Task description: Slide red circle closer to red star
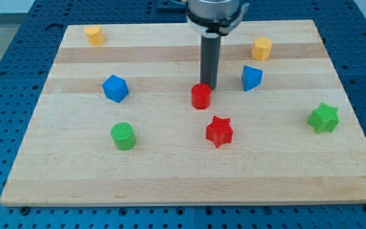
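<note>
The rod's lower end, my tip, is seen just behind the red circle, at its upper right edge as viewed, touching it or very nearly so; true contact cannot be judged. The tool is a plain rod without jaws, so nothing is spread, pressed together or pinched. The red circle is placed near the middle of the wooden counter. The red star is found below it and slightly toward the view's right, near but apart from it, with bare wood visible between the two.

A blue block, of a many-sided shape, is seen well to the view's left of the red circle, and a green circle lies below that block. A second blue block, of angular shape, is set to the view's right of the rod. A yellow block lies above it, and another yellow block is seen near the top left corner. A green star rests toward the right edge.
</note>
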